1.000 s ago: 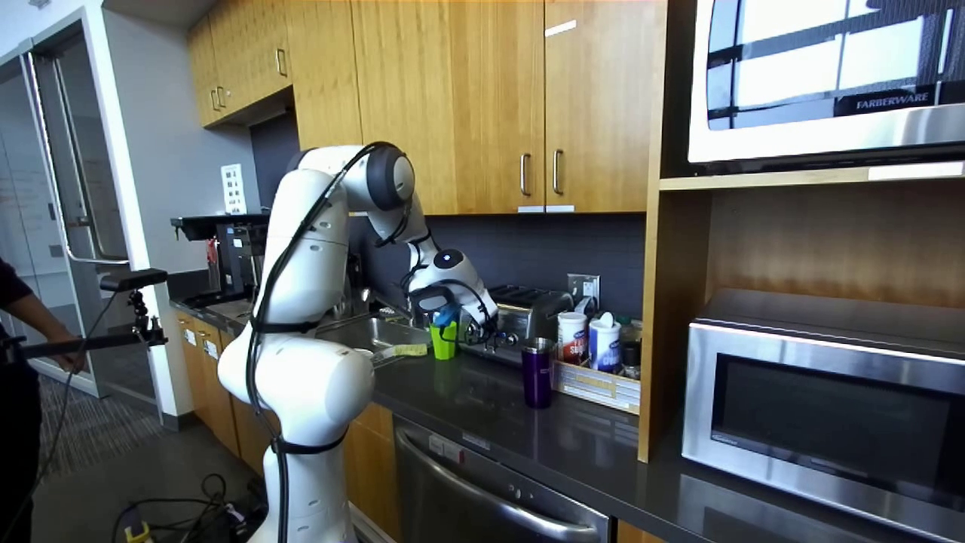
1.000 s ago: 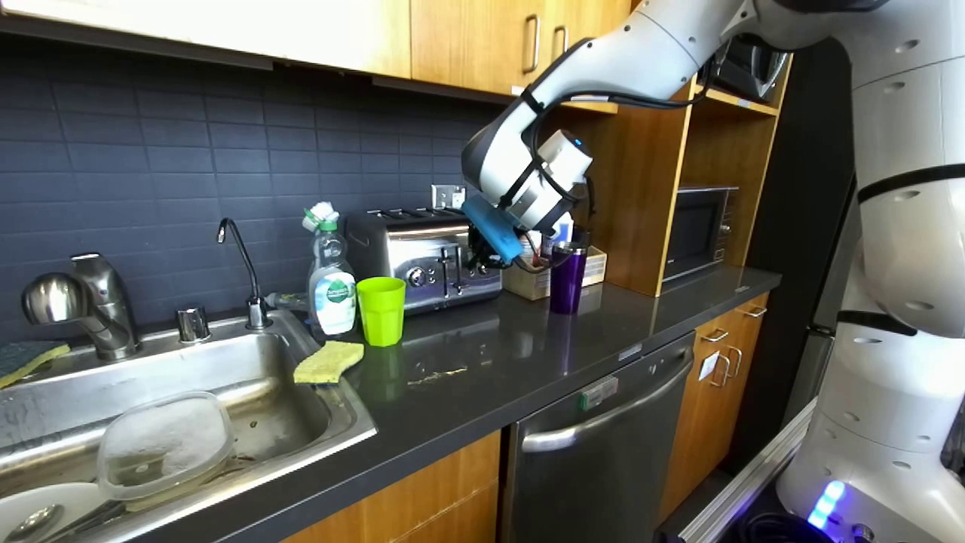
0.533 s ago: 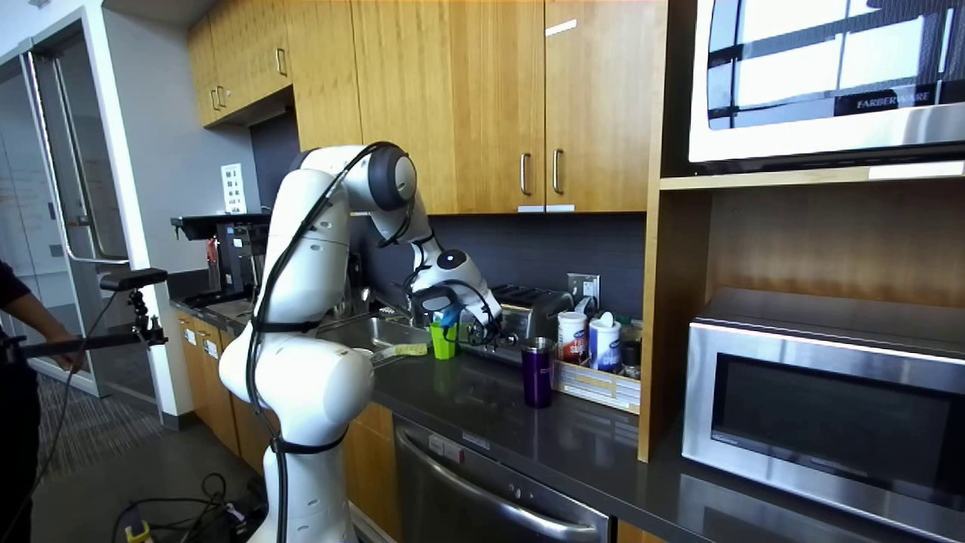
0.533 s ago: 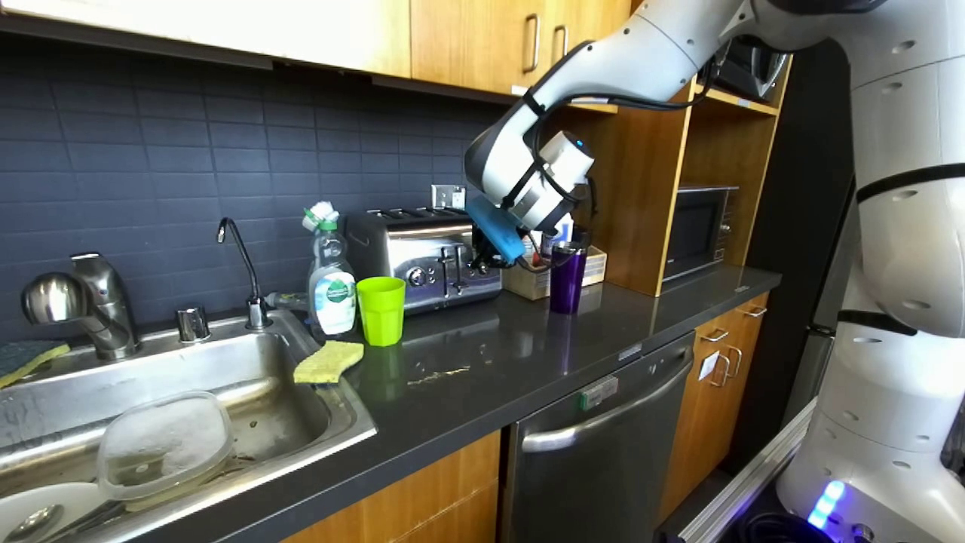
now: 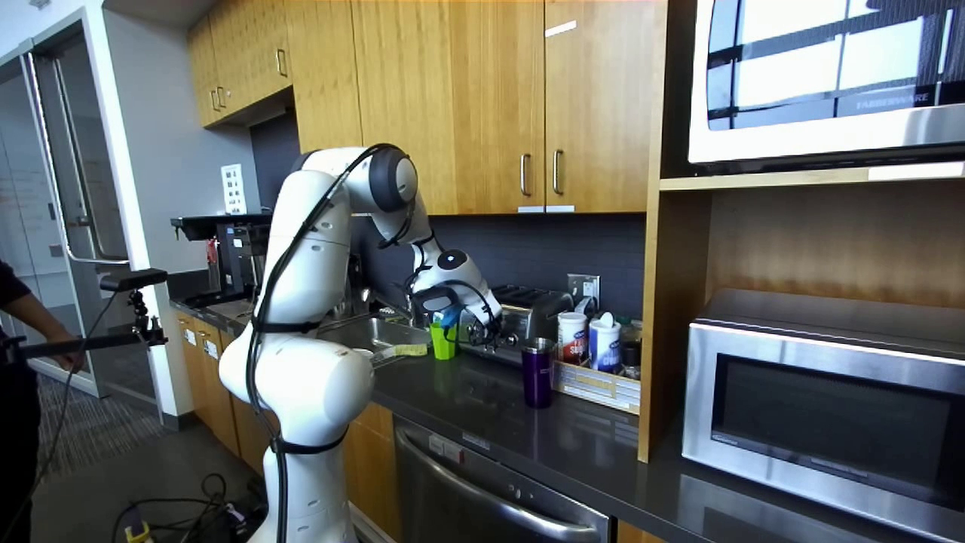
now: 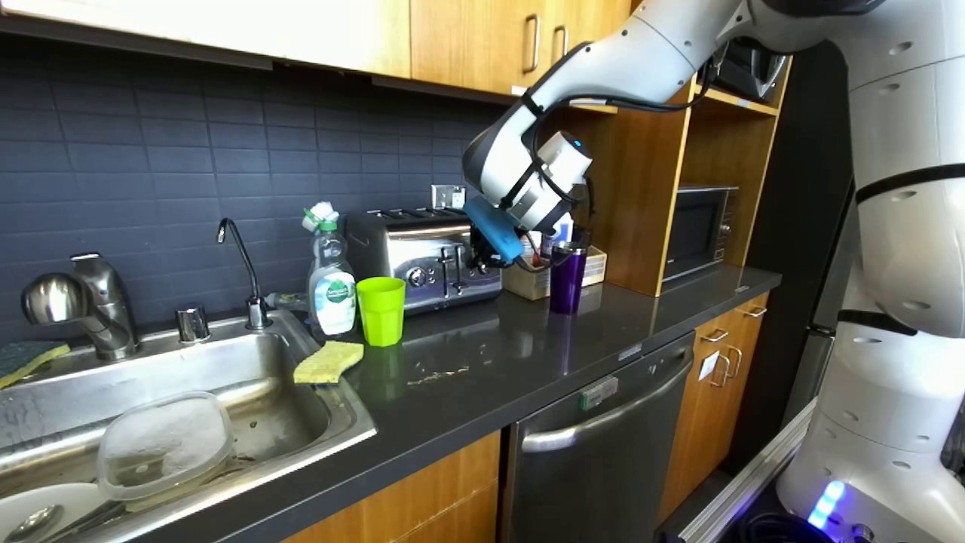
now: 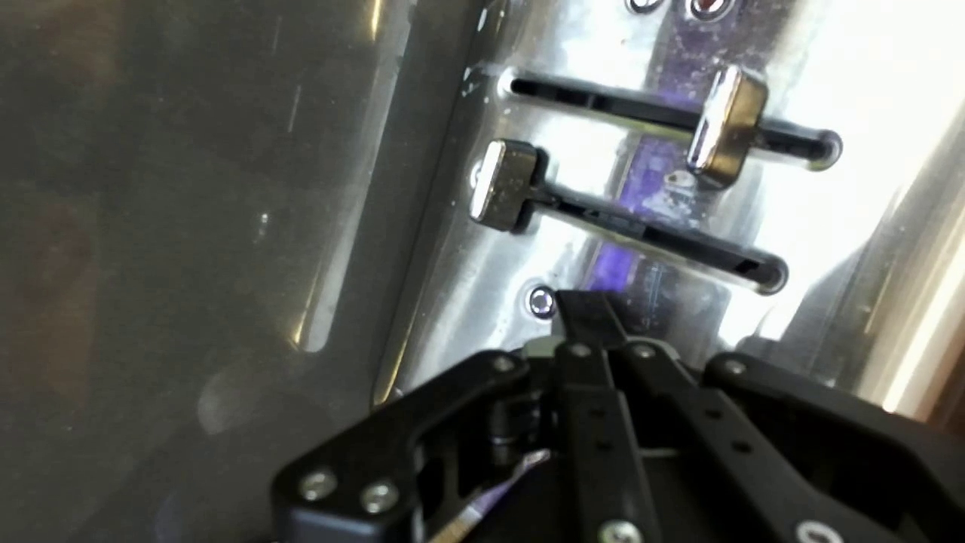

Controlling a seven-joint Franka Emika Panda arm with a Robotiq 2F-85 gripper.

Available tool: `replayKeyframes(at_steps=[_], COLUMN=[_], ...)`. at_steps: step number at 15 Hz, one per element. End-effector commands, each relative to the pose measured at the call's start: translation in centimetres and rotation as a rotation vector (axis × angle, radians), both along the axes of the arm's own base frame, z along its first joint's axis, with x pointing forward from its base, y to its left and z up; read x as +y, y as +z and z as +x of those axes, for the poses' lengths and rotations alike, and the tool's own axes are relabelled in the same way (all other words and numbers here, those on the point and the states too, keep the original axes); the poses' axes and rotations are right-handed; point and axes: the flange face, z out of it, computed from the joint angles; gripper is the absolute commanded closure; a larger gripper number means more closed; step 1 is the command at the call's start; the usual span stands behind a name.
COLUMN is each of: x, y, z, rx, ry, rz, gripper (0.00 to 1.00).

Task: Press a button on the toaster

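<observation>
The silver toaster (image 6: 422, 256) stands on the counter against the tiled wall; in an exterior view its end (image 5: 546, 309) shows behind my hand. My gripper (image 7: 592, 313) is shut and empty in the wrist view, its fingertips at the toaster's front panel (image 7: 580, 143). A small round button (image 7: 540, 301) shows just left of the fingertips; whether they touch the panel cannot be told. Two levers show: one (image 7: 505, 183) at the counter-side end of its slot, the other (image 7: 727, 127) near the far end. In an exterior view my gripper (image 6: 486, 260) covers the toaster's right-hand controls.
A purple tumbler (image 6: 567, 279) and a box of canisters (image 5: 595, 381) stand right of the toaster. A green cup (image 6: 381, 311) and soap bottle (image 6: 334, 294) stand left of it. The sink (image 6: 279, 407) holds a plastic container. A microwave (image 5: 822, 422) stands farther right.
My gripper has shifted very slightly along the toaster's front, to the right in an exterior view. Nothing else has visibly moved.
</observation>
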Motion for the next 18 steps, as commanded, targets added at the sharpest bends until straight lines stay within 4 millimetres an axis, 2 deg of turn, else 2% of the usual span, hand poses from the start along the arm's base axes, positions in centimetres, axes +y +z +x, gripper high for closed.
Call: replayKeyframes(at_steps=[1, 18], x=[0.6, 1.7], y=[0.6, 1.8], z=[1.1, 1.0], rx=[-0.026, -0.045], ry=[-0.001, 0.028], rz=[0.004, 0.01], gripper=[1.0, 1.0])
